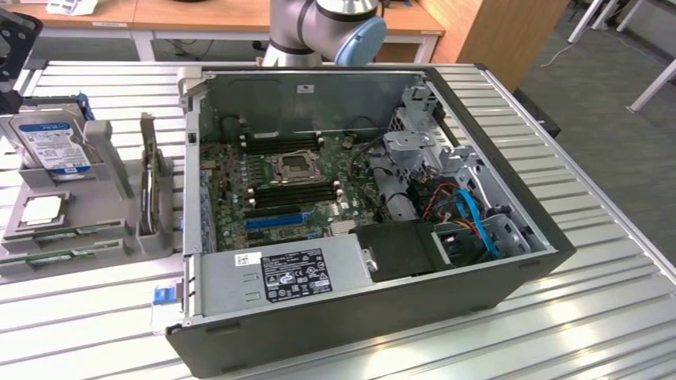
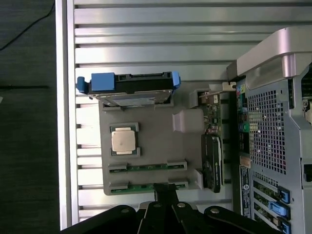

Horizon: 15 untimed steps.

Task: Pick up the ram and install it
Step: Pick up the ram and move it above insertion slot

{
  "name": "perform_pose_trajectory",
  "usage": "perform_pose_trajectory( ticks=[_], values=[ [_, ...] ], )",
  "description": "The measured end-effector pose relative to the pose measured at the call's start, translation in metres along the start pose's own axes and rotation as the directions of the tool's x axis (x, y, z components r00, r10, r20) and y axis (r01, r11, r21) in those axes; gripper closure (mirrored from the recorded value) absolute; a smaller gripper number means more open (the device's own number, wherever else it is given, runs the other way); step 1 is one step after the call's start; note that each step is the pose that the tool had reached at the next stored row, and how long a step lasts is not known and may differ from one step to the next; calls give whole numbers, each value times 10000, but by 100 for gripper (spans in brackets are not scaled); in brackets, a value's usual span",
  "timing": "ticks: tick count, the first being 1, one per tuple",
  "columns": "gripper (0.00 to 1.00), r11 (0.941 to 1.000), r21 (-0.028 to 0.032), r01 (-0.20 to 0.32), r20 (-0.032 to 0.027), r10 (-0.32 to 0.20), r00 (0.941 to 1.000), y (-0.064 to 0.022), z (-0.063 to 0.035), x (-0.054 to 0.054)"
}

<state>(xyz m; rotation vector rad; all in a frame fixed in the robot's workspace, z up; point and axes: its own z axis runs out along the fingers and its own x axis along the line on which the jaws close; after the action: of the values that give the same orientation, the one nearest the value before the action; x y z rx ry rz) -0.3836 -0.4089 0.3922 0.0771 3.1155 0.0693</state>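
Two ram sticks, thin green boards, lie side by side in the front slots of a grey parts holder (image 2: 156, 146); one ram stick (image 2: 146, 166) sits beside the other ram stick (image 2: 141, 186). In the exterior view the same ram sticks (image 1: 63, 235) rest at the holder's near end. My gripper (image 2: 165, 189) hangs above the holder, its black fingers shut together with nothing between them, tips lined up over the outer ram stick. Its dark body (image 1: 15, 47) shows at the exterior view's left edge, well above the holder.
The holder also carries a hard drive (image 1: 53, 146), a square silver processor (image 2: 123, 141) and an upright expansion card (image 1: 148, 186). The open computer case (image 1: 454, 269) lies to the exterior view's right, with black memory slots (image 1: 296, 190) around the processor socket (image 1: 290, 166).
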Motion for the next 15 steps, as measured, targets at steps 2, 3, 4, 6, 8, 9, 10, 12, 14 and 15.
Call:
perform_pose_trajectory(
  ticks=[2, 3, 4, 6, 8, 9, 10, 12, 14, 15],
  values=[
    [90, 9998, -6, 190, -8, -190, 9998, 0, 1, 0],
    [90, 9995, -9, 314, -13, -314, 9995, 0, 1, 0],
    [90, 9989, -12, 472, -21, -472, 9989, 0, 0, 0],
    [90, 9966, -22, 826, -36, -826, 9966, 0, 1, 0],
    [90, 9933, -31, 1156, -50, -1156, 9933, 0, 1, 0],
    [90, 9912, -36, 1324, -56, -1324, 9912, 0, 1, 0],
    [90, 9887, -41, 1497, -65, -1497, 9887, 0, 1, 0],
    [90, 9826, -52, 1856, -78, -1857, 9826, 0, 2, 0],
    [90, 9756, -63, 2196, -93, -2197, 9755, 0, 2, 0],
    [90, 9715, -69, 2371, -100, -2372, 9714, 0, 2, 0]
  ],
)
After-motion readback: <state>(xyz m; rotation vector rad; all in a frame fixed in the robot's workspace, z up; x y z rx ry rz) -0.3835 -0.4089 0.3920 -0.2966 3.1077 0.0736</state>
